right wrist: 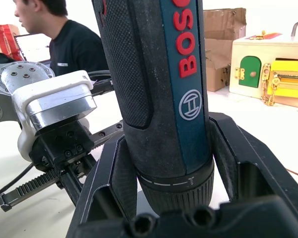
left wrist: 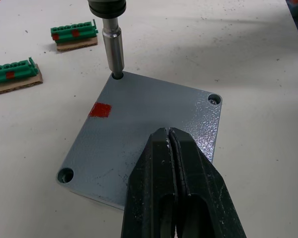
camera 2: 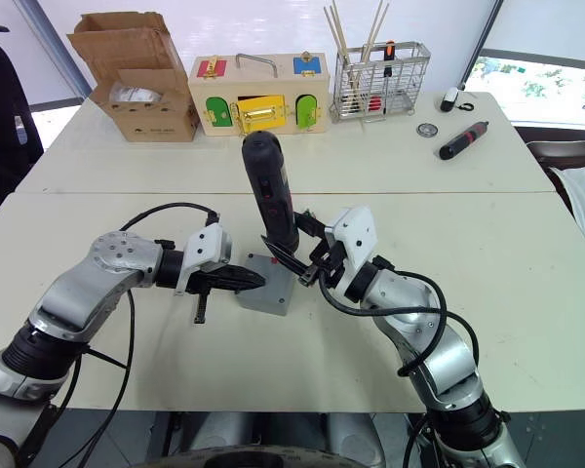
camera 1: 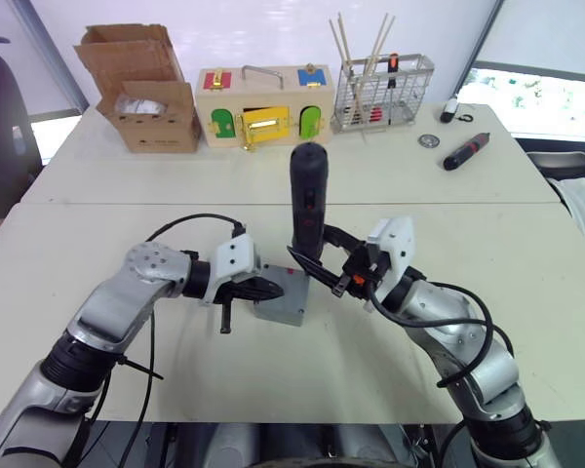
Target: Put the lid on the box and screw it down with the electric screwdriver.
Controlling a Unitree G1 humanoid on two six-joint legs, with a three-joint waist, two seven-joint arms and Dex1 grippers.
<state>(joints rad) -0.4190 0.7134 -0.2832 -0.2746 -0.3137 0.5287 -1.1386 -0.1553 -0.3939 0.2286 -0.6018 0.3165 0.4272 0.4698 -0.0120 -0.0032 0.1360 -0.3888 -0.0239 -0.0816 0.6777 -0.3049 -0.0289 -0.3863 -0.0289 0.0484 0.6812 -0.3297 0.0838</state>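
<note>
Silver jointed arms, white wrist housings, black two-fingered left gripper (camera 1: 258,289), looping black cables

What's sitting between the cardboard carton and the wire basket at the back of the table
The wooden latch box stands between the cardboard carton and the wire basket, as seen in the left eye view.

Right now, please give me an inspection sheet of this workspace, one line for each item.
Surface: pale table, sound.
Job's things: lid lies on the box; electric screwdriver upright, bit in a corner hole.
Clutter: cardboard carton, wooden latch box, wire basket, small screwdriver, green terminal blocks.
Grippers: left gripper shut, pressing on lid; right gripper shut on screwdriver.
Cables: black loops along both arms.
Surroundings: a person beyond the table.
</note>
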